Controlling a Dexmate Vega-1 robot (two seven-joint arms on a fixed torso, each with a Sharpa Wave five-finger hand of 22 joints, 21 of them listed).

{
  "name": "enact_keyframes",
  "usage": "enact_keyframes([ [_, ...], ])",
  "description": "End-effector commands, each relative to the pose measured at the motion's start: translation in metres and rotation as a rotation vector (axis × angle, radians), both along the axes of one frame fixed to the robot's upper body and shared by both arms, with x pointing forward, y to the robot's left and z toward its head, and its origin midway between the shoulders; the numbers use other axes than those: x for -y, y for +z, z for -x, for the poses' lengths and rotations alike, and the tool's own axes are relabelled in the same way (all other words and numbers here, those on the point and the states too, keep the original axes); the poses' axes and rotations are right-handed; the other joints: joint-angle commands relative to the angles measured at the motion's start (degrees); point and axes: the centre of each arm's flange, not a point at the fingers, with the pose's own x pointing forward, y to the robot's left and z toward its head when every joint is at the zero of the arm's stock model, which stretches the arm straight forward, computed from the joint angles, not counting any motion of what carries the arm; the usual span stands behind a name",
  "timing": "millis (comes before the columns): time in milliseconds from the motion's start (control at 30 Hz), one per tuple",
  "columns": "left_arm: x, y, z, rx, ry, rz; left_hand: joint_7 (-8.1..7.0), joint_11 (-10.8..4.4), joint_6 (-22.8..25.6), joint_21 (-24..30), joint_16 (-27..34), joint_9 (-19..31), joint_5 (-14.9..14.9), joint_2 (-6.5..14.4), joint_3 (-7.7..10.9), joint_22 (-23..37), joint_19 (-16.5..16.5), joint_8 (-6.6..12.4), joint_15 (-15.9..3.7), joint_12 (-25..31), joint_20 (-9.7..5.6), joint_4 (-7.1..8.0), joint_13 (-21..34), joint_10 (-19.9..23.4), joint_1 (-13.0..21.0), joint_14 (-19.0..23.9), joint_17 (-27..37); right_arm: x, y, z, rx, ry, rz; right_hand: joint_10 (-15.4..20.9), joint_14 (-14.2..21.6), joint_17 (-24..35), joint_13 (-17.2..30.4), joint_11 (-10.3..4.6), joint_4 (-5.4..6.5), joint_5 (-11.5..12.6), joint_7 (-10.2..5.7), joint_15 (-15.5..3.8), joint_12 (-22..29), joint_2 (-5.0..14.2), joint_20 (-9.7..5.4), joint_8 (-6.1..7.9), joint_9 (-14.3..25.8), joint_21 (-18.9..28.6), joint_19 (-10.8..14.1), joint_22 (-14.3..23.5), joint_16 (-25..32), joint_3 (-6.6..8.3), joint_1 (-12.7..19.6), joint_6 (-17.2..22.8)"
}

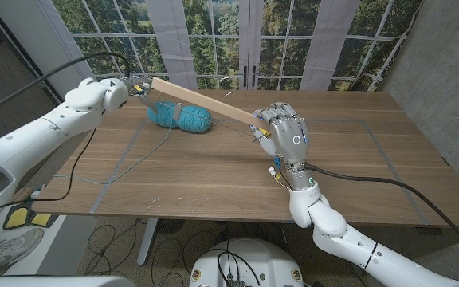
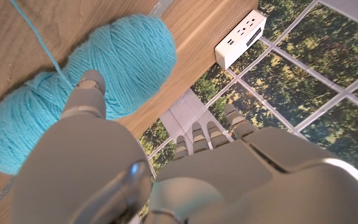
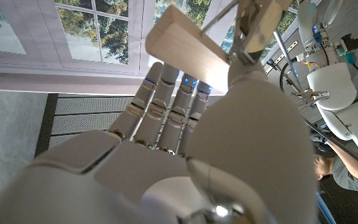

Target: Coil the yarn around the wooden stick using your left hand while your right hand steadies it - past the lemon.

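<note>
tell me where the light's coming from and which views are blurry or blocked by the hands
Head view: room light from above, sharp overall, soft sheen on the wood. Left wrist view: the left hand is a blurred grey mass up close; the yarn ball is sharp. Right wrist view: the right hand blocks much of it; the wooden stick end is bright and soft.

- Room light reaches you from above; even, soft, no harsh glare
- Shadows on the wood stay faint
- Your wrist views blur the near hands; head view bends slightly at its edges
</note>
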Motion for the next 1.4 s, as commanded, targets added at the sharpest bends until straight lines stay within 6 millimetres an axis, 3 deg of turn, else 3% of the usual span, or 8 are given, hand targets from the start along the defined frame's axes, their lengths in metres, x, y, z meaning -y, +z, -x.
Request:
enact_keyframes([
  [33,0.013,-0.016,-0.022,-0.115,0.020,-0.056,0.13,0.45,-0.76,0.70,0.46,0.18,1.35,-0.24,-1.41,0.28,2.10,0.39,-1.14,0.11,-2.62,-0.01,0.16,-0.41,0.62,0.17,0.21,-0.005,0.008,0.015,0.056,0.037,0.000,4.27,2.22,0.54,0.32,-3.95,0.20,0.37,-4.58,-7.79,0.06,8.48,-1.47,0.38,0.02,0.58,-0.27,-0.05,-0.15,-0.14,7.77,5.03],
  [100,0.014,-0.020,-0.024,-0.131,0.055,-0.095,0.28,0.60,-1.13,0.86,0.47,0.20,1.92,-0.15,-1.99,0.27,2.69,0.37,-1.38,0.19,-3.68,-0.06,0.18,-0.35,1.02,0.24,0.17,-0.005,0.009,0.016,0.060,0.039,0.000,4.22,2.27,0.79,0.35,-3.79,0.21,0.44,-4.58,-7.78,-0.03,8.49,-1.54,0.40,-0.06,0.69,-0.37,-0.10,-0.25,-0.19,7.76,5.02],
  [533,0.019,-0.038,-0.046,-0.054,0.180,-0.352,0.53,-1.07,-2.04,1.50,0.50,0.31,5.27,0.28,-4.44,0.19,5.31,0.59,-2.84,0.16,-4.48,-0.14,0.12,-0.83,2.89,1.06,0.00,-0.007,0.011,0.014,0.041,0.033,0.010,4.53,2.60,1.98,0.18,-3.87,0.27,0.81,-4.46,-7.76,-0.52,8.50,-1.41,0.58,-0.38,1.38,-0.52,-0.37,-0.82,-0.42,7.71,5.07],
  [967,0.034,-0.043,-0.082,-0.109,0.097,-0.289,1.00,-0.68,-5.30,1.23,-0.18,0.49,8.05,0.51,-6.38,0.22,5.44,-0.07,-2.47,-0.60,-5.31,0.14,0.07,-3.47,4.25,-1.22,-0.10,-0.008,0.015,0.012,0.020,0.008,0.016,4.94,2.92,3.19,0.16,-3.74,0.31,1.18,-4.43,-7.75,-0.90,8.44,-1.56,0.74,-0.81,2.10,-0.76,-0.73,-1.52,-0.70,7.64,5.17],
  [1267,0.038,-0.076,-0.114,-0.159,0.180,-0.403,1.46,-1.13,-6.66,1.23,0.71,0.55,9.89,0.89,-7.94,0.27,5.90,0.21,-2.13,0.01,-5.94,0.42,0.05,-2.65,4.91,0.79,-0.06,-0.009,0.017,0.009,0.009,-0.008,0.022,5.10,3.04,3.73,0.20,-3.81,0.31,1.39,-4.55,-7.77,-1.13,8.48,-1.51,0.81,-1.14,2.55,-0.80,-0.95,-2.04,-0.83,7.66,5.31],
  [1300,0.041,-0.079,-0.115,-0.156,0.189,-0.453,1.41,-1.17,-6.40,1.40,1.25,0.56,10.54,1.14,-8.32,0.31,6.44,0.47,-2.43,0.23,-5.73,0.46,0.03,-2.24,5.39,2.64,-0.02,-0.009,0.018,0.008,0.008,-0.009,0.024,5.00,3.09,3.79,0.23,-3.74,0.32,1.41,-4.53,-7.77,-1.19,8.50,-1.53,0.79,-1.12,2.55,-0.94,-0.98,-2.07,-0.84,7.65,5.16],
  [1333,0.042,-0.081,-0.117,-0.159,0.202,-0.470,1.28,-2.76,-6.12,2.07,2.29,0.60,12.20,1.72,-9.35,0.48,8.33,0.90,-4.32,1.18,-5.28,0.61,0.03,0.05,6.72,7.36,0.15,-0.009,0.019,0.008,0.009,-0.010,0.024,4.99,3.17,3.90,0.33,-3.78,0.32,1.44,-4.55,-7.77,-1.18,8.51,-1.54,0.85,-1.18,2.64,-0.89,-1.02,-2.11,-0.86,7.65,5.30],
  [1400,0.039,-0.083,-0.119,-0.181,0.171,-0.408,0.81,-4.20,-4.66,3.24,4.55,0.62,14.83,3.28,-10.86,0.89,11.16,1.63,-11.40,2.58,-6.48,1.08,-0.03,4.55,9.52,18.65,0.47,-0.009,0.020,0.007,0.009,-0.010,0.026,5.02,3.24,4.01,0.36,-3.84,0.32,1.49,-4.52,-7.77,-1.24,8.53,-1.55,0.81,-1.26,2.76,-0.94,-1.08,-2.27,-0.89,7.66,5.18],
])
